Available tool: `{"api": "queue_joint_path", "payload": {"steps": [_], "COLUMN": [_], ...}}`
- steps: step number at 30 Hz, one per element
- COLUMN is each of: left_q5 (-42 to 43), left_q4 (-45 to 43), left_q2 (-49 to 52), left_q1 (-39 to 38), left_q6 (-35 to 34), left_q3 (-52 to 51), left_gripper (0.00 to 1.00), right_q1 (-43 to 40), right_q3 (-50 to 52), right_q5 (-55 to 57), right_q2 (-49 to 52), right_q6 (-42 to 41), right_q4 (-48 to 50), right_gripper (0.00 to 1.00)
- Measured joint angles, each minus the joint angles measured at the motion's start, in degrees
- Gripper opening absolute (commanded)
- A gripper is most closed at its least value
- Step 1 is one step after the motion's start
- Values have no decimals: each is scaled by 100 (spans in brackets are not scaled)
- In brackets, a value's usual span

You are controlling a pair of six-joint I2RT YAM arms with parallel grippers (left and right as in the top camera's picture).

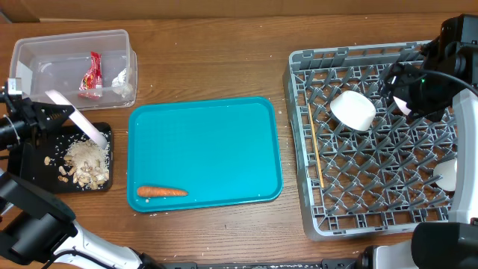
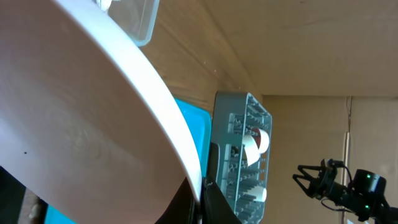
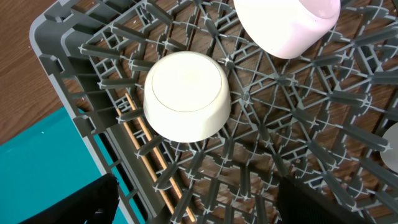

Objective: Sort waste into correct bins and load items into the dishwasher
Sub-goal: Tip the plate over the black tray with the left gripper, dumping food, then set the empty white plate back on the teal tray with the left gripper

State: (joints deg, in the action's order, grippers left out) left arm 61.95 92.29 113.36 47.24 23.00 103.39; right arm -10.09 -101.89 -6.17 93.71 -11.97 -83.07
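Note:
My left gripper is shut on the rim of a pale pink plate and holds it tilted over the black tray. The tray holds beige food scraps with rice. In the left wrist view the plate fills the left part of the frame, with the jaws pinching its edge. The clear tub holds the red wrapper and tissue. The carrot lies on the teal tray. My right gripper is open and empty above the grey rack.
In the rack are an upturned white bowl, a pale pink bowl, the chopsticks along the left wall, and another white piece at the right side. The teal tray lies between the bins and the rack.

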Motion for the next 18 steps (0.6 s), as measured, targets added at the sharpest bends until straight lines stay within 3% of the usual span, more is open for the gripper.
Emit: {"api": "queue_joint_path", "payload": {"steps": [8,12,18], "left_q5": [-245,-485,-1429], "left_q4": [339,282,-472], "left_q2": [0,0,0], "left_q1": [-535,-1357,-3001], "left_q6": [-11,-87,-876], "left_q3": [0,0,0], "left_gripper": [4,4,4], "right_q1": [0,0,0], "right_q3": [0,0,0], "right_q5": [-2,-2,-2], "right_q2": [0,0,0], "right_q6": [0,0,0], "right_q4": [31,39,50], "right_gripper": [84,84,84]}}
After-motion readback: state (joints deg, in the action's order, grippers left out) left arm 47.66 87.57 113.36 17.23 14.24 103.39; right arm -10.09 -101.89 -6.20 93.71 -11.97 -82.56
